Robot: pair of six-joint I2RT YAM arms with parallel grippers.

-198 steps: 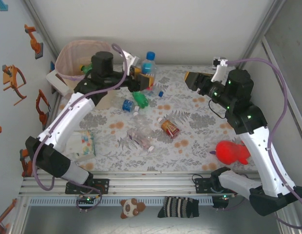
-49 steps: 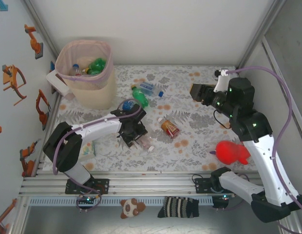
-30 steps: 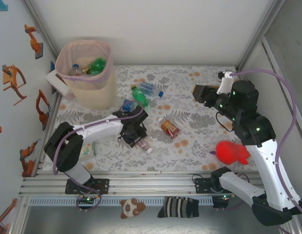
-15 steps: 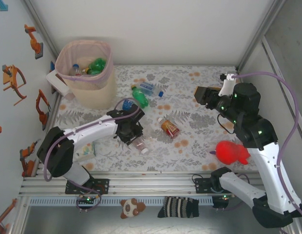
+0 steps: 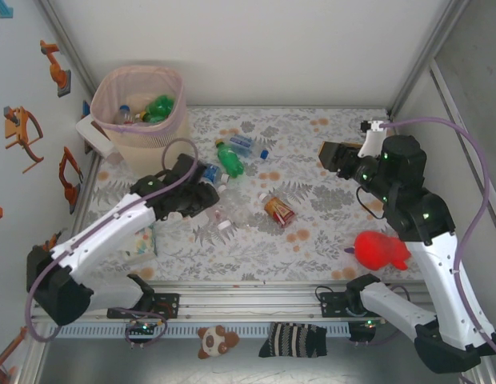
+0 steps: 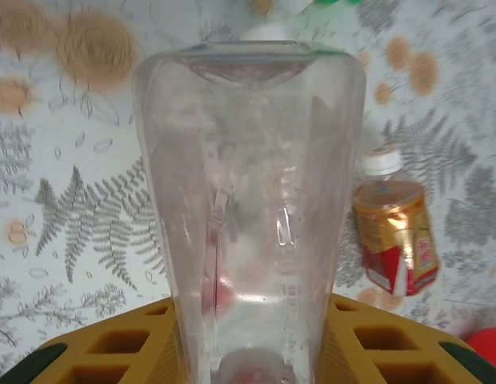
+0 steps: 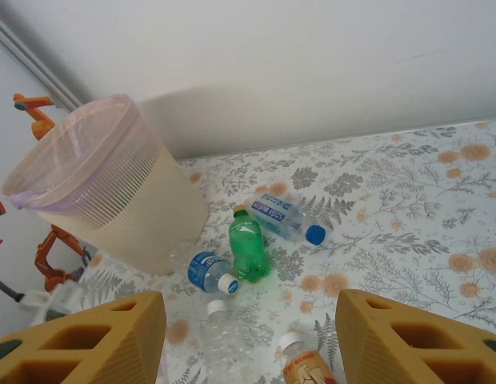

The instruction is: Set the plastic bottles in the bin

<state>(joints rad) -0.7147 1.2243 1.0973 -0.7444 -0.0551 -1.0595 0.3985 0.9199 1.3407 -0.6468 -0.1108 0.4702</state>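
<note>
Fern-and-flower patterned worktop (image 5: pixel 312 232) inside white walls (image 5: pixel 272 48); left pincer (image 5: pixel 208 202) clamps a clear plastic bottle (image 6: pixel 248 200), right pincer (image 7: pixel 250 320) gapes wide

no word, brand or number can be read for sure. the copper-coloured bottle (image 6: pixel 396 254) wears a red label with pale marks, too blurred to make out. the clear bottle (image 7: pixel 278 214) beside the green bottle (image 7: pixel 248 244) carries a blue label with white lettering, too small to read. the small bottle (image 7: pixel 204 270) has a blue wrap, equally illegible.
</note>
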